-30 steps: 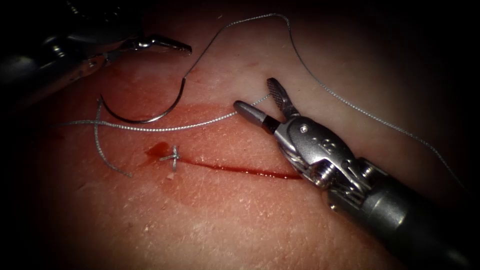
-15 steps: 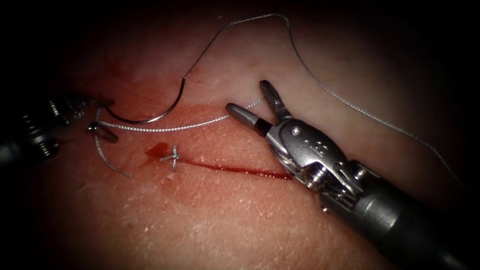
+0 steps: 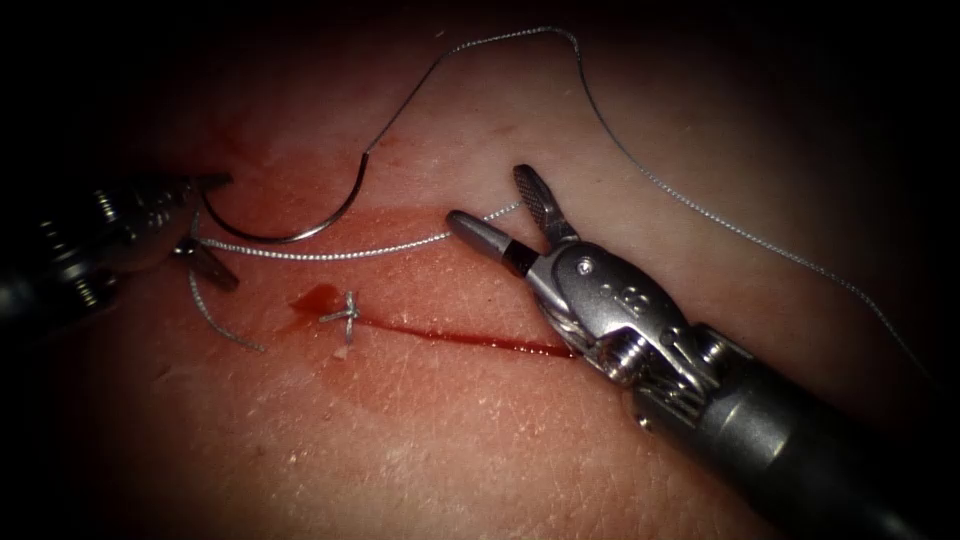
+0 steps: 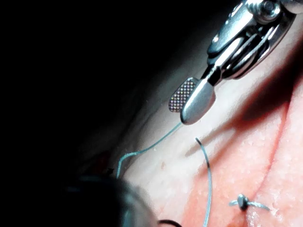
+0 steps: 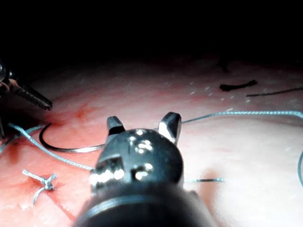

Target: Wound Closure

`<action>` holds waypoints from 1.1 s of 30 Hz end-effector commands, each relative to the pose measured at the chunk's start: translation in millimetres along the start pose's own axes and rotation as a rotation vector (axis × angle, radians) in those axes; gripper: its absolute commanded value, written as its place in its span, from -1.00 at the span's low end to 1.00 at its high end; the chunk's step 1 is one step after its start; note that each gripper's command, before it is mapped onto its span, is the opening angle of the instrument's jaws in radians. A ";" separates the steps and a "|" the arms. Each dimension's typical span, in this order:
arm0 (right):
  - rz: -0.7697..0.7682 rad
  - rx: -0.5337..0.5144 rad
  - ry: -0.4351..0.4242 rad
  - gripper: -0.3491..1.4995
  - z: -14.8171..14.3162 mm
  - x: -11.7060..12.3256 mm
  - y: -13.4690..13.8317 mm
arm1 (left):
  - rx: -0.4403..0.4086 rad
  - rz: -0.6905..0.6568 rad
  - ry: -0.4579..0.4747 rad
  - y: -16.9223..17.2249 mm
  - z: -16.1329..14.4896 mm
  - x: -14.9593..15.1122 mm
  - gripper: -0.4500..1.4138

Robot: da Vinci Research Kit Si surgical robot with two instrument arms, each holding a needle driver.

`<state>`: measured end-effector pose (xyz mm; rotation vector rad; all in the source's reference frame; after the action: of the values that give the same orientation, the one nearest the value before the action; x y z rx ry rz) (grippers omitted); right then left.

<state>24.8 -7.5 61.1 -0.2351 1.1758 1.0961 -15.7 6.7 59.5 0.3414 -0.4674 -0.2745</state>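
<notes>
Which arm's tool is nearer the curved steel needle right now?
Left. The left tool, jaws open, sits at the tip of the curved steel needle lying flat on the tissue. The right tool, jaws open, straddles the grey thread further right.

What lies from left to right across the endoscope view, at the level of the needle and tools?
Left tool, jaws open → curved needle lying on the tissue → right tool, jaws open, holding nothing.

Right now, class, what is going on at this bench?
Two tools work over the tissue with its cut. The right tool is open astride the thread, holding nothing. The left tool is open at the needle's tip, which lies flat on the surface, not in the tissue. One knot sits at the cut's left end.
</notes>
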 end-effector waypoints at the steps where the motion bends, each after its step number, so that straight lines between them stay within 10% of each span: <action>1: -0.001 0.000 0.008 0.67 0.7 1.1 0.0 | -0.007 -0.043 -0.059 1.4 -2.5 -2.0 -0.08; 3: -0.001 0.000 0.008 0.67 0.7 1.1 0.0 | -0.048 -0.089 -0.135 3.3 -4.5 -3.6 -0.37; 5: -0.001 0.000 0.008 0.69 0.7 1.1 0.0 | -0.200 -0.103 -0.132 5.3 -5.0 -4.4 -0.03; 9: -0.001 0.000 0.008 0.69 0.7 1.1 -0.1 | -0.297 -0.070 -0.108 6.2 -1.0 -2.9 -0.06; 14: -0.001 0.000 0.008 0.71 0.7 1.1 -0.2 | -0.207 -0.060 -0.086 3.1 5.1 -1.0 0.06; 25: -0.001 -0.001 0.009 0.73 0.7 1.1 -0.3 | -0.176 -0.007 0.010 1.7 7.4 1.3 -0.12; 29: -0.001 0.000 0.008 0.73 0.7 1.1 -0.6 | -0.127 0.023 0.097 1.7 6.6 2.0 -1.00; 33: -0.001 0.004 0.008 0.73 0.8 1.1 -0.8 | -0.188 -0.022 0.085 1.6 2.8 -1.3 -1.00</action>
<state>25.5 -7.9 60.9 -0.2323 1.1775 1.0953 -17.6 7.1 61.8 0.1483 -0.3503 -0.3346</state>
